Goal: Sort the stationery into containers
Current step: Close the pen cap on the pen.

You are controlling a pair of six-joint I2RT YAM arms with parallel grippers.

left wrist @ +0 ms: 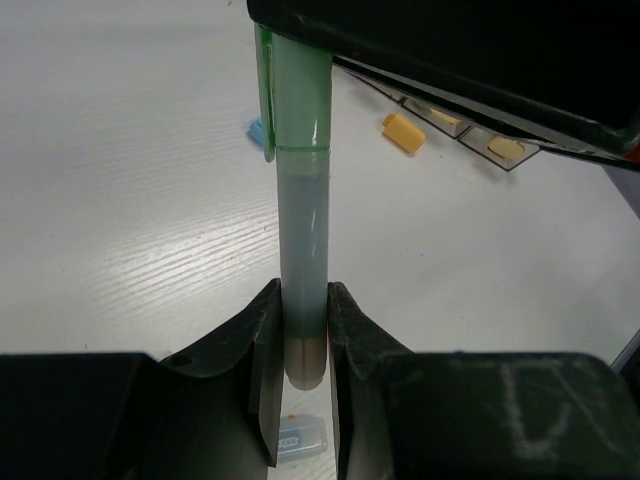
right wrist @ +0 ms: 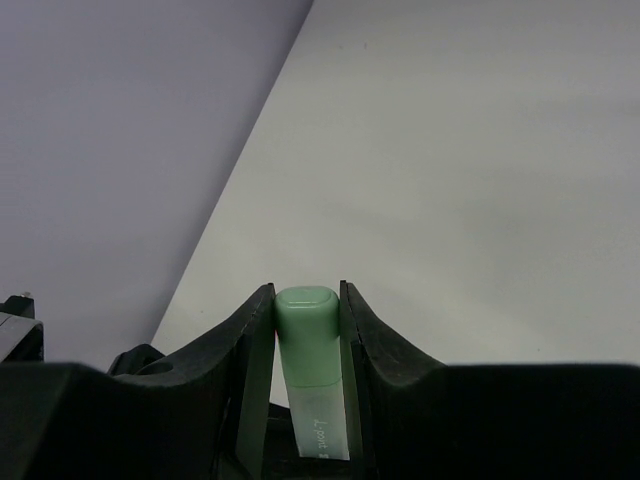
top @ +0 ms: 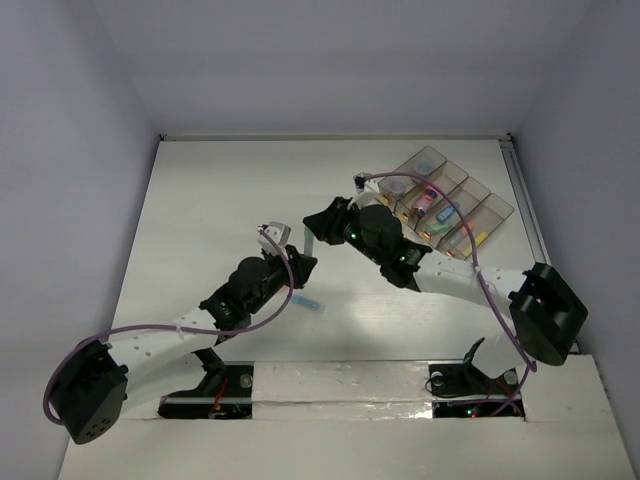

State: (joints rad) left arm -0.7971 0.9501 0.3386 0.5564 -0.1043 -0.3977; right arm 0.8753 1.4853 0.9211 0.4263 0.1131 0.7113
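Both sets of fingers have hold of the same pale green marker (left wrist: 303, 210), so I read this as a mid-air handover. My left fingers (left wrist: 276, 305) are clamped tight on the bare bottom end of the barrel. My right fingers (right wrist: 268, 312) are closed on the capped end, set a little wider to suit it.

From above, the marker hangs between the two wrists over the middle of the table (top: 200, 200). It is clear of the surface and well apart from the tray (top: 497, 203) at the far right. The tray already has a pink marker (top: 428, 197) and a few other pieces in its compartments. An orange piece (left wrist: 404, 132) lies loose on the table near the tray, and a small blue piece (top: 310, 303) lies by my left arm, so I judge the sorting partly done.

Next I need to release the left fingers alone, once I trust the right grip. Then I draw the left arm back along the marker's axis so it isn't dragged askew. After that the right arm carries the marker to the tray and lays it lengthwise in a compartment.
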